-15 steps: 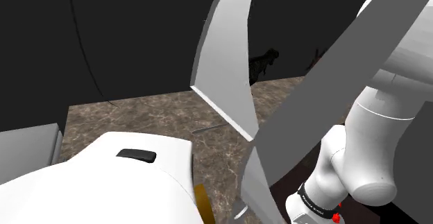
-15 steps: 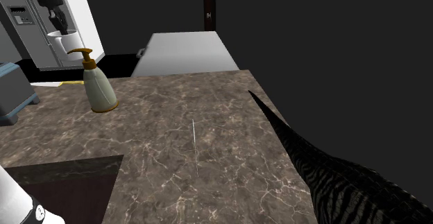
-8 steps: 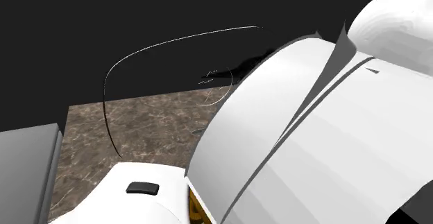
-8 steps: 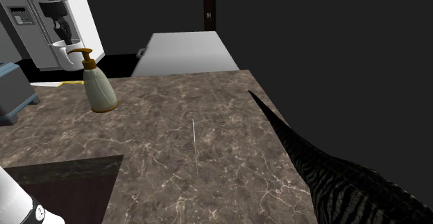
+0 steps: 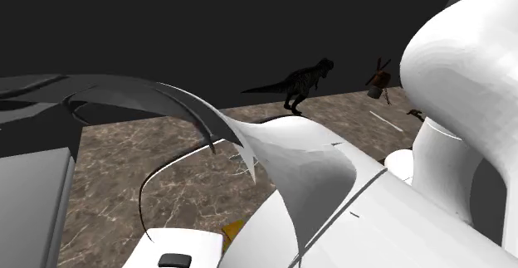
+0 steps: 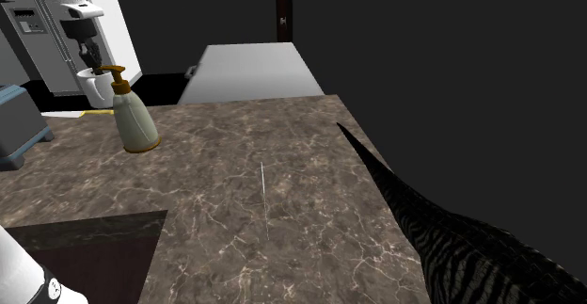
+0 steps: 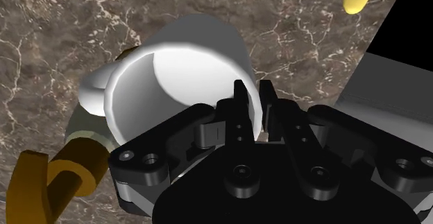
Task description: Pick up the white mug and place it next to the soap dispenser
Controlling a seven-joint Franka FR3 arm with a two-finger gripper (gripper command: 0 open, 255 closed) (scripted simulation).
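The white mug (image 7: pixel 187 56), pinched at its rim by the narrow jaws of the gripper (image 7: pixel 253 99), hangs upright in the second exterior view's upper left, just behind the soap dispenser (image 6: pixel 136 121) and partly over it, so lowering to the surface (image 6: pixel 282 180) probably needs sideways clearance.

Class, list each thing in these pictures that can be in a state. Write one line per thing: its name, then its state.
white mug: upright, empty, gripped at its rim.
end effector: shut on the white mug's rim, one finger inside and one outside.
soap dispenser: upright on the counter, close to the white mug.
dinosaur toy: standing on its legs on the counter.
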